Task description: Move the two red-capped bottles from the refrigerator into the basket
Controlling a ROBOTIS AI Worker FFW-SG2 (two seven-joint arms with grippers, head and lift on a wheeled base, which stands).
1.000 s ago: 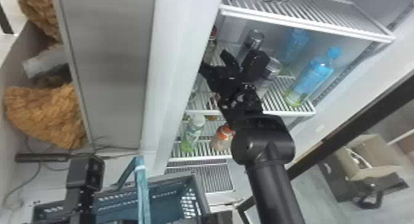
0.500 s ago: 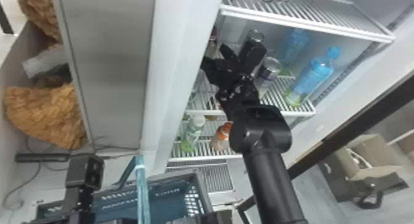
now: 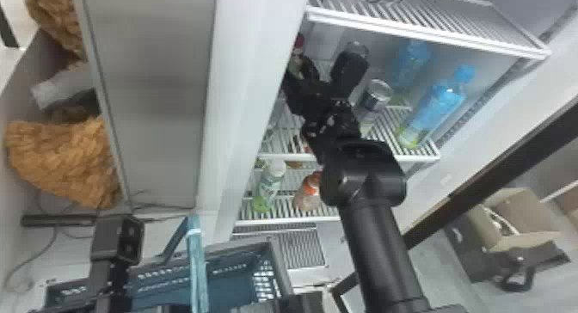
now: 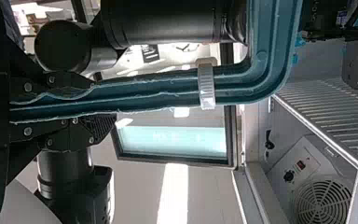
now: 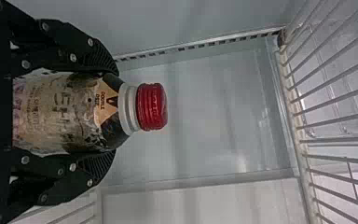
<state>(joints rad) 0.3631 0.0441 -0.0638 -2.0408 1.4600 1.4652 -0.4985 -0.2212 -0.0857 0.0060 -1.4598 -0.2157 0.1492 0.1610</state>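
In the head view my right gripper (image 3: 302, 69) is inside the refrigerator above the middle shelf, at a red-capped bottle (image 3: 298, 42). The right wrist view has the right gripper (image 5: 112, 112) closed around that bottle (image 5: 51, 112), one finger on each side below the red cap (image 5: 152, 107). Low on the left in the head view is my left gripper (image 3: 112, 275), beside the blue basket (image 3: 281, 265). The left wrist view puts the left gripper (image 4: 100, 103) shut on the basket's teal handle (image 4: 144, 91). I cannot make out a second red-capped bottle with certainty.
Blue bottles (image 3: 436, 105) and a can (image 3: 376, 97) share the middle shelf (image 3: 413, 154). Below are a green-white bottle (image 3: 270, 183) and an orange-labelled one (image 3: 307, 194). An upper shelf (image 3: 425, 32) overhangs; the refrigerator's pale side (image 3: 241, 97) is left of the right gripper.
In the head view my right gripper has shifted left to the red-capped bottle, and its fingers, spread before, are now around it. The left gripper and basket have barely moved.
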